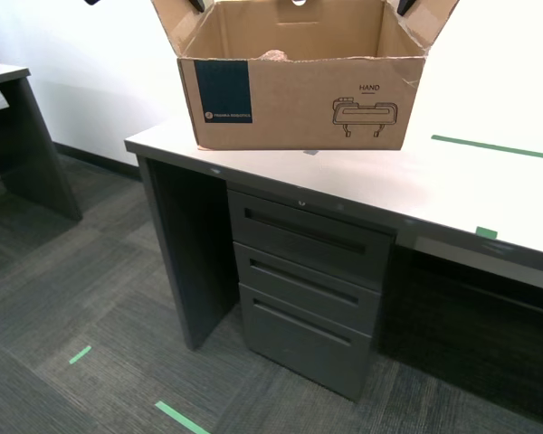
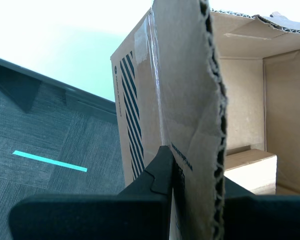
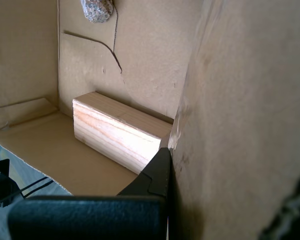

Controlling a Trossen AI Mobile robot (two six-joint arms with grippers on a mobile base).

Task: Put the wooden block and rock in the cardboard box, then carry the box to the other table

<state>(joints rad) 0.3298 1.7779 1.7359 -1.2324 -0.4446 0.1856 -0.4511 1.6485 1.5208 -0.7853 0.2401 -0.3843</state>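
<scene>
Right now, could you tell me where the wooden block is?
The wooden block lies on the floor of the cardboard box, against a wall, with the rock further along.

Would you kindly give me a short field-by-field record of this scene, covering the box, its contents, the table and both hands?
cardboard box: open, held in the air by both hands near the table's corner
wooden block: inside the box, on its floor
rock: inside the box, apart from the block
other table: whitish top with green tape line, drawers beneath
first hand: shut on a box wall
second hand: shut on a side flap
</scene>
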